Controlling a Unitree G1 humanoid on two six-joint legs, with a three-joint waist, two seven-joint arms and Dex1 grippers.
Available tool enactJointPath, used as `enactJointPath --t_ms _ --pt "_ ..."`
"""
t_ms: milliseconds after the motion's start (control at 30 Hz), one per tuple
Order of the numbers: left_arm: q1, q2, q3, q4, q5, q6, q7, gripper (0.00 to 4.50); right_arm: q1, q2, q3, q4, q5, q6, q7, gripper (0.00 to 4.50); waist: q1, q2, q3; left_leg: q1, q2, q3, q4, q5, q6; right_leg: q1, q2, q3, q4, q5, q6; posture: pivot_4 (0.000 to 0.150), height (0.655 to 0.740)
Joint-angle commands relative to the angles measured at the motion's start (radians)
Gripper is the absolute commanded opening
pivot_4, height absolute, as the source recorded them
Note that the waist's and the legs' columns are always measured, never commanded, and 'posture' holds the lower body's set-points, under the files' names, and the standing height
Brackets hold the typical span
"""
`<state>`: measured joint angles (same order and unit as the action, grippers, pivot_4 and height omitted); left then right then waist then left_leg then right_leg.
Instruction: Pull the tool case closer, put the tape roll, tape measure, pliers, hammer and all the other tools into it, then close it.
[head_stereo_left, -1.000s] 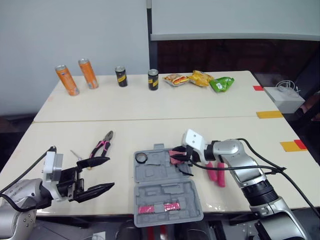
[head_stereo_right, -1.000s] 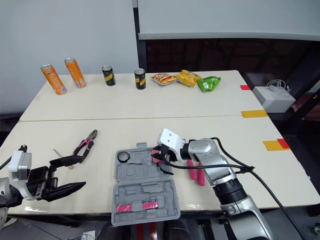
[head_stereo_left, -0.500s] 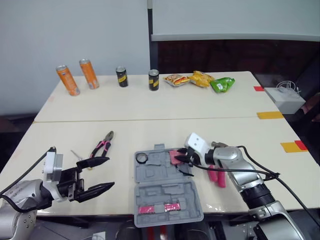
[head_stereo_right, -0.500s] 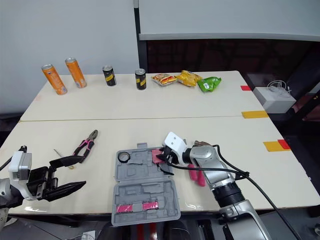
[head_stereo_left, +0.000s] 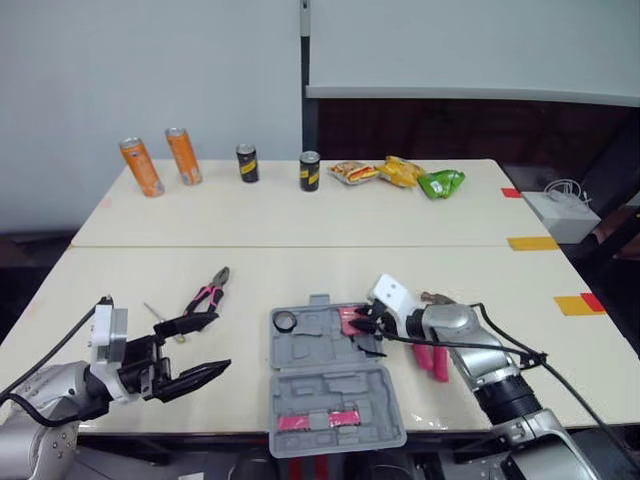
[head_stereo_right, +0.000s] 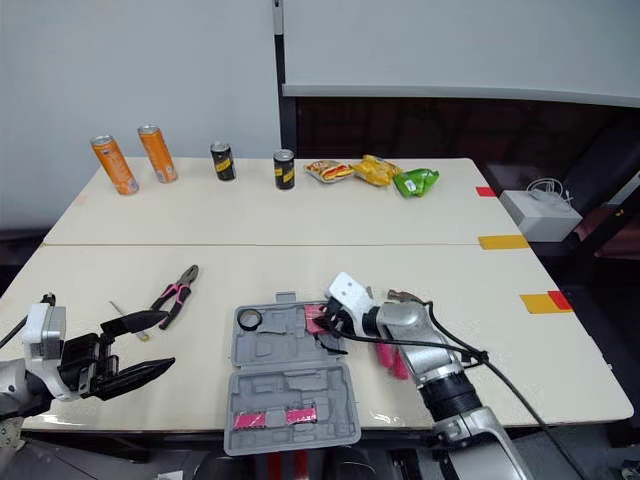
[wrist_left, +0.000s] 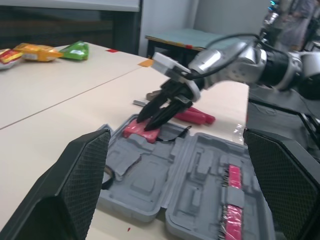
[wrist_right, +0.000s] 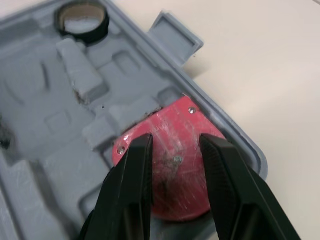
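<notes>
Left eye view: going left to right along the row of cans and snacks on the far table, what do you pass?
first orange can → second orange can → first black can → second black can → red-and-white snack pack → yellow snack pack → green snack pack

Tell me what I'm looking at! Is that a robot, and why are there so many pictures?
Yes, it is a robot with two arms. The two wide pictures come from cameras in its head, looking down at a table. The other two come from cameras on its wrists. Its right hand, fingers a little apart, is over a red tape measure lying in an open grey tool case. A tape roll is in there too. Its left hand is open and holds nothing. Nearby on the table lie pliers, and pink-handled tools lie beside the right arm. Far back sit drink cans and snack bags.
</notes>
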<state>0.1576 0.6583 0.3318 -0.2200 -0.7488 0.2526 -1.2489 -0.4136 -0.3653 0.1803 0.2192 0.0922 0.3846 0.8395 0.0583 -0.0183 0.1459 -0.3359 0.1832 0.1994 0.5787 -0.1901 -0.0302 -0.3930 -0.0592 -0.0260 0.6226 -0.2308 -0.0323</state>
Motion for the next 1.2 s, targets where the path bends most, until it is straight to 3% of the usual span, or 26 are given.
enactJointPath --t_ms 33,133,333,467,633,667,833,967,1200 --pt "-0.005 -0.031 0.026 0.008 -0.009 0.009 0.074 4.5 0.023 0.046 -0.153 -0.062 0.155 -0.136 0.01 1.53 -0.003 0.008 0.005 -0.003 0.0 0.001 0.0 0.0 0.0 -0.003 0.0 0.001 -0.001 0.002 -0.004 0.15 0.74" --pt "-0.009 -0.071 0.028 0.01 -0.001 0.014 0.15 4.5 0.073 0.037 -0.192 -0.155 0.189 -0.172 0.009 1.53 -0.005 0.011 0.006 -0.019 0.0 0.002 0.0 0.001 0.001 -0.02 0.001 0.001 0.002 0.003 -0.005 0.15 0.74" --pt "0.042 -0.133 0.022 0.012 0.03 -0.012 0.217 4.5 0.255 -0.056 -0.246 -0.36 0.263 -0.178 0.059 1.53 -0.006 0.011 0.006 -0.024 0.005 -0.002 -0.001 -0.003 0.0 -0.021 0.005 -0.003 -0.004 0.003 -0.004 0.15 0.74" --pt "0.123 -0.137 0.067 0.053 0.049 -0.039 0.216 4.5 0.502 -0.165 -0.353 -0.473 0.305 -0.238 0.128 2.7 -0.003 0.011 0.006 -0.026 0.005 -0.002 -0.001 -0.007 0.0 -0.019 0.005 -0.003 -0.011 0.002 -0.002 0.15 0.74" --pt "0.24 -0.133 0.137 0.116 0.067 -0.093 0.193 4.5 0.8 -0.214 -0.573 -0.525 0.385 -0.291 0.17 4.38 -0.002 0.011 0.006 -0.024 0.004 -0.001 -0.001 -0.009 0.0 -0.017 0.004 -0.002 -0.014 0.0 0.001 0.15 0.74" --pt "0.254 -0.132 0.144 0.126 0.069 -0.101 0.189 4.5 0.833 -0.215 -0.597 -0.526 0.394 -0.3 0.173 4.47 -0.003 0.01 0.006 -0.023 0.004 -0.001 -0.002 -0.009 0.0 -0.016 0.004 -0.002 -0.015 -0.002 0.005 0.15 0.74" --pt "0.313 -0.136 0.189 0.231 0.09 -0.147 0.171 4.5 0.977 -0.204 -0.7 -0.453 0.406 -0.385 0.217 4.47 -0.005 0.006 0.01 -0.014 0.004 -0.001 -0.004 -0.01 -0.001 -0.009 0.005 -0.001 -0.016 -0.005 0.01 0.15 0.74" --pt "0.299 -0.135 0.189 0.235 0.086 -0.148 0.178 4.5 0.961 -0.209 -0.687 -0.437 0.41 -0.407 0.226 4.47 -0.003 0.005 0.012 -0.01 0.001 -0.004 -0.005 -0.01 -0.001 -0.002 0.004 -0.001 -0.02 -0.006 0.011 0.15 0.74" --pt "0.218 -0.083 0.18 0.082 0.047 -0.001 0.292 4.5 0.844 -0.293 -0.582 -0.658 0.52 -0.235 0.22 4.47 0.004 0.005 0.012 -0.011 -0.001 -0.005 -0.01 -0.01 0.0 -0.001 0.002 -0.003 -0.02 -0.005 0.009 0.15 0.74"
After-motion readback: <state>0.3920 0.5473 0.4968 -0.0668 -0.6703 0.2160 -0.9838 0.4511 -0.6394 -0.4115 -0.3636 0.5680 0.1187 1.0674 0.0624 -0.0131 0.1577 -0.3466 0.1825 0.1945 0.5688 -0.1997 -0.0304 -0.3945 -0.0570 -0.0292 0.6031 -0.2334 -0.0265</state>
